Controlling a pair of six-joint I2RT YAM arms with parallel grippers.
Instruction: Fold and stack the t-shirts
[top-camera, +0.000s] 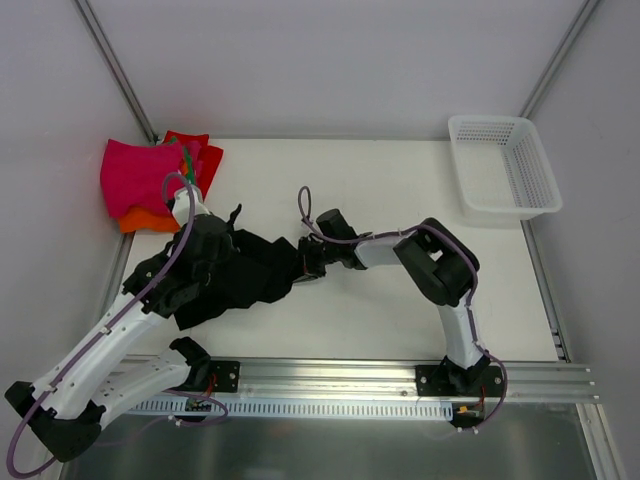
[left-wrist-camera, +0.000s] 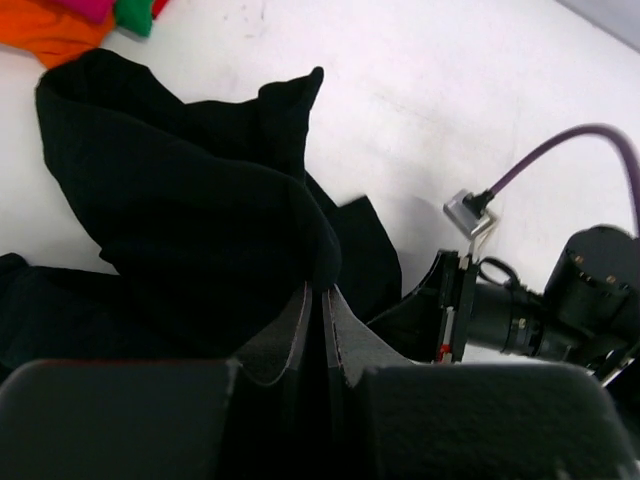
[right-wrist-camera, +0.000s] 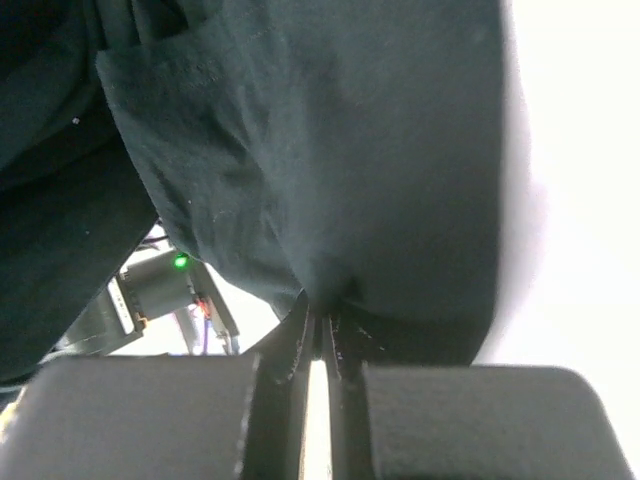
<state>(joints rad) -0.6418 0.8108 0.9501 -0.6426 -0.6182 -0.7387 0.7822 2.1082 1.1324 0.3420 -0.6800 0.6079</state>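
Black t-shirt (top-camera: 250, 275) lies crumpled and unfolded at left of centre on the table (top-camera: 400, 190). Left gripper (left-wrist-camera: 318, 295) is closed on a raised fold of the cloth. The right gripper (right-wrist-camera: 318, 322) is closed on the cloth's 3 o'clock edge. Folded shirts (top-camera: 140, 180) in pink, orange, red and green sit stacked at the table's 10 o'clock corner. Judged status: stack partly built; the black garment is not yet spread, folded or stacked.

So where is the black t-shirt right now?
The black t-shirt lies bunched left of centre on the table in the top view, gripped by the left fingers and right fingers, just nearer than the folded pink shirt.
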